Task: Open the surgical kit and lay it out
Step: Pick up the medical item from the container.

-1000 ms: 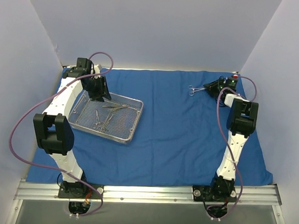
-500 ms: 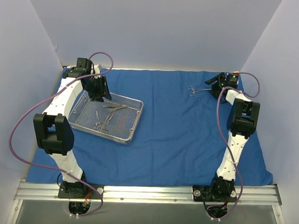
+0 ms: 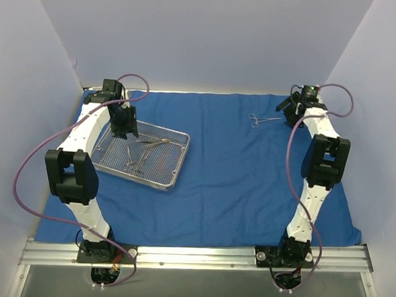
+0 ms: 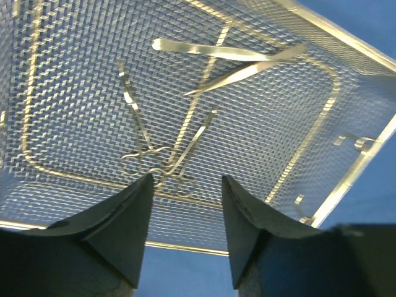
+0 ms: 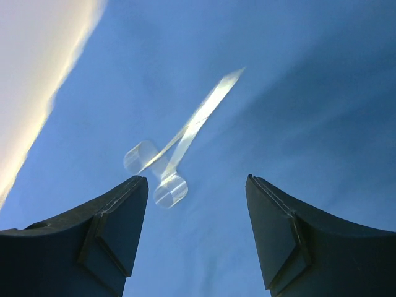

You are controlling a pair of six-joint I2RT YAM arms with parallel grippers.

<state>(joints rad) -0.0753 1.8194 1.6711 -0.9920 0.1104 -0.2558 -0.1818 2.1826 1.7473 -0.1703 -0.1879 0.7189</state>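
**Orientation.** The wire-mesh tray (image 3: 182, 159) lies on the left half of the blue cloth wrap (image 3: 236, 183). Its long axis runs left to right, and its right end is skewed slightly toward the arm bases. Inside it, two ring-handled instruments (image 4: 137, 124) lie with rings toward the tray's near rim and tips toward its far rim. Two straight pieces (image 4: 241, 59) cross each other near the far rim. A lone instrument (image 3: 262, 118) lies on the cloth well to the right of the tray, beyond its far right corner. Its long axis runs roughly left to right, with rings toward the tray and tips away from it.

**Grippers.** The left gripper (image 4: 185, 182) hangs over the tray's far left part with its jaws spread and nothing between them. The right gripper (image 5: 195, 179) stands beyond the lone instrument's tips, on the side away from the tray, with its jaws spread and nothing held.

**Limits of view.**
- The lone instrument is blurred in the right wrist view.
- The tray's edges are cut off in the left wrist view.
- The rings of the two ring-handled instruments overlap and cannot be told apart.
- Both sets of fingers are too small to resolve from above.

**Change.** One second ago the right gripper was down at the lone instrument's tips. It has since let go and drawn back, and the instrument remains in place. The left gripper has shifted slightly toward the tray's left end.
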